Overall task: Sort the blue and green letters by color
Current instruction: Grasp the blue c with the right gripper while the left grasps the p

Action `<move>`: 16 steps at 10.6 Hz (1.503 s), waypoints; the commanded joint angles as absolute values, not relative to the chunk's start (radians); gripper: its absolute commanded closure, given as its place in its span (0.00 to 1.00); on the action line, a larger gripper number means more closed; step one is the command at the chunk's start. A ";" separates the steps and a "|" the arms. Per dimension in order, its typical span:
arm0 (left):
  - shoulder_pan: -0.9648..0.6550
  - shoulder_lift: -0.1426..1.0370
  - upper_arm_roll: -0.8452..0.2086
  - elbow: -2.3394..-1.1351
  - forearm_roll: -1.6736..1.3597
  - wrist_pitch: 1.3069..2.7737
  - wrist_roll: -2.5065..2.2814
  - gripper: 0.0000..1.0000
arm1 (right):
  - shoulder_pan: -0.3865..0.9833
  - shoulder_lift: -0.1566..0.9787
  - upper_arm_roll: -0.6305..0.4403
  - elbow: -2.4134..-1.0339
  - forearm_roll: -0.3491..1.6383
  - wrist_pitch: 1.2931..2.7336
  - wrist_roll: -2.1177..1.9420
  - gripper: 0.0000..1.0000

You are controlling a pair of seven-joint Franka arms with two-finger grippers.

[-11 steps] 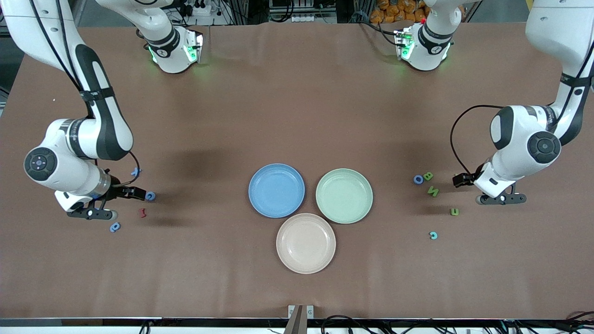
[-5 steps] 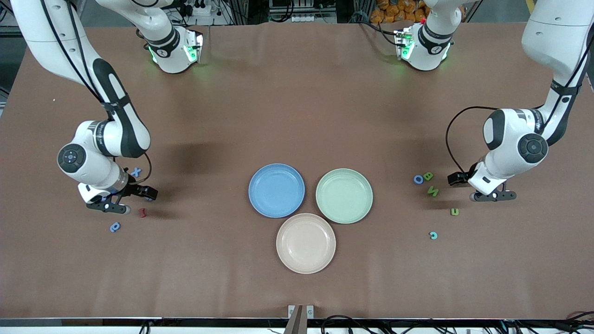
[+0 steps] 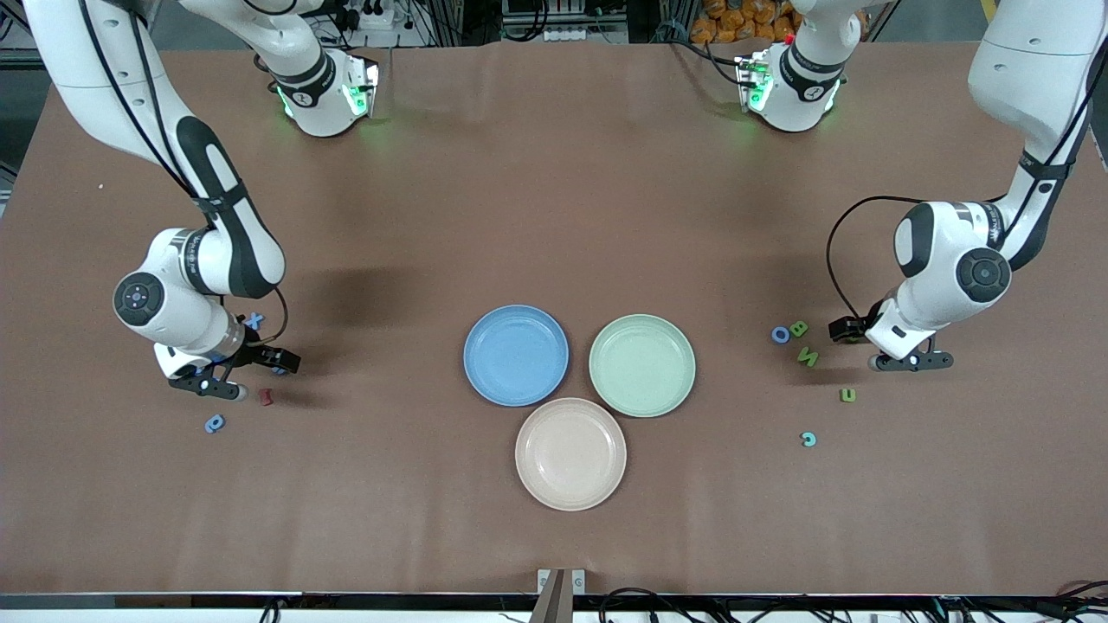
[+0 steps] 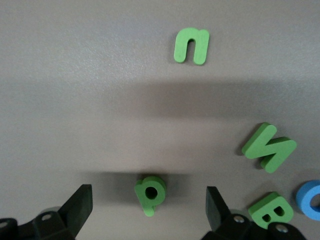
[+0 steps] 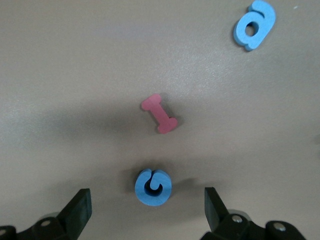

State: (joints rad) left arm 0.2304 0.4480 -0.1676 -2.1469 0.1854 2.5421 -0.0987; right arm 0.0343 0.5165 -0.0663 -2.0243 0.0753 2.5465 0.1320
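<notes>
Blue letters [image 5: 153, 187] and green letters [image 4: 150, 191] flat on opposite table ends

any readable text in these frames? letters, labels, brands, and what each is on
"n": green foam letter
"N": green foam letter
"B": green foam letter
"p": green foam letter, between the left gripper's open fingers
"a": blue foam letter
"I": red foam letter
"X": blue foam letter
Arm markings: too small to read.

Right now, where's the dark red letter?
The dark red letter lies on the table toward the right arm's end, just beside the open right tool, with a blue letter nearer the front camera.
</notes>
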 commanded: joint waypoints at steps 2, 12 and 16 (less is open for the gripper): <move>0.242 0.449 -0.173 -2.200 0.202 2.618 -0.087 0.00 | 0.028 0.572 -0.055 -1.997 0.109 2.591 0.137 0.00; 0.261 0.449 -0.173 -2.243 0.210 2.688 -0.087 0.96 | 0.047 0.572 -0.029 -1.988 0.153 2.576 0.178 1.00; 0.247 0.394 -0.173 -2.211 0.209 2.645 -0.103 1.00 | 0.106 0.566 0.078 -1.936 0.163 2.516 0.505 1.00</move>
